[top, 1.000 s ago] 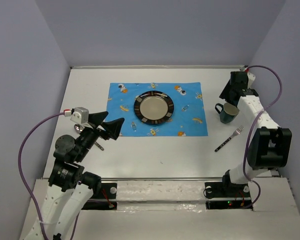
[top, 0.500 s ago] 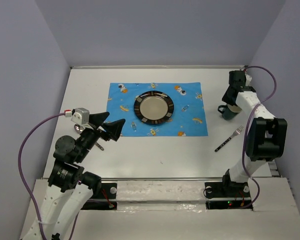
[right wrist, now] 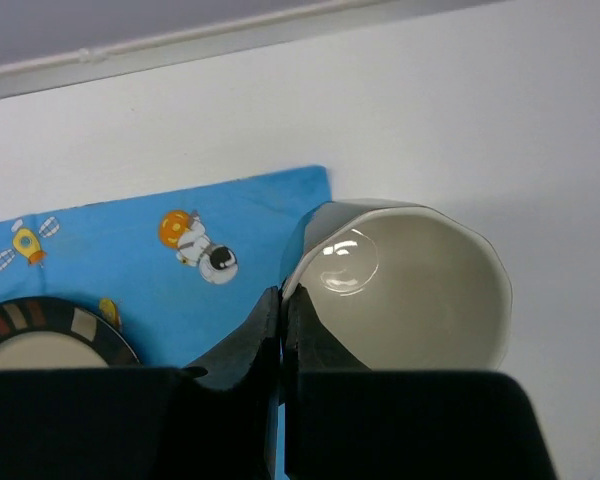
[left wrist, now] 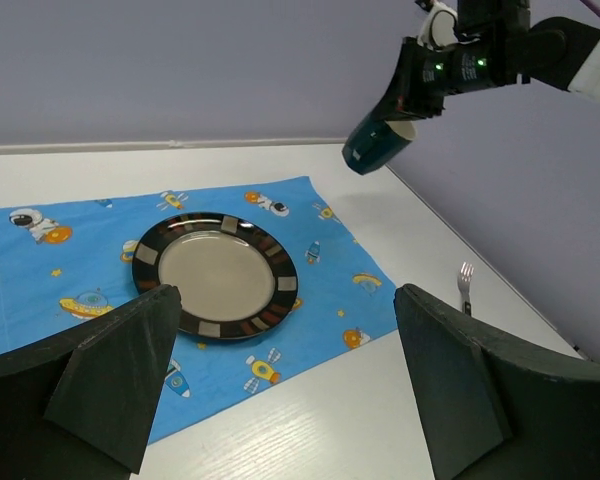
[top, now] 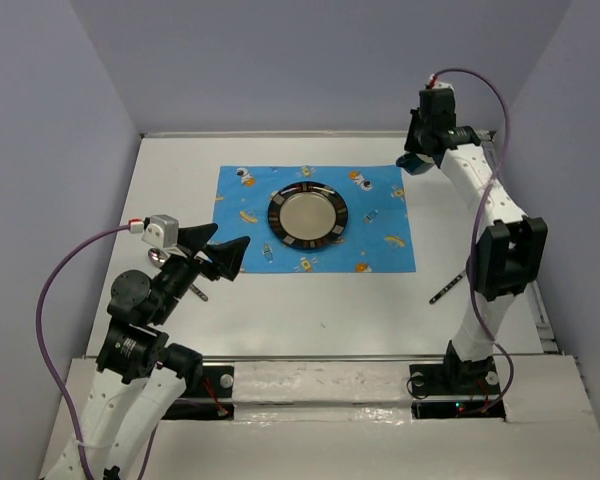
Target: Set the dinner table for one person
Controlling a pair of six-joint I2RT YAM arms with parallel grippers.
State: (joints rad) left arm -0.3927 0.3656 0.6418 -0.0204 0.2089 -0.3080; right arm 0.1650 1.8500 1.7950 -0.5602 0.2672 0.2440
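**Entry: mug placement, in progress.** Your right fingers (right wrist: 280,315) are pinching shut on the rim of the dark green mug (right wrist: 412,290) and holding it in the air above the far right corner of the placemat (top: 250,200).

- **Left fingers** (top: 218,246): hanging spread wide, gripping nothing.
- **Worktop** (top: 310,330): lying before both bases, bearing the placemat, plate (top: 308,214) and fork (top: 446,289).
- **Next move:** judged to be calling for a level descent onto the placemat.
- **Hard to make out:** the mug's handle is not showing, and the left arm is covering most of a utensil (top: 197,292).
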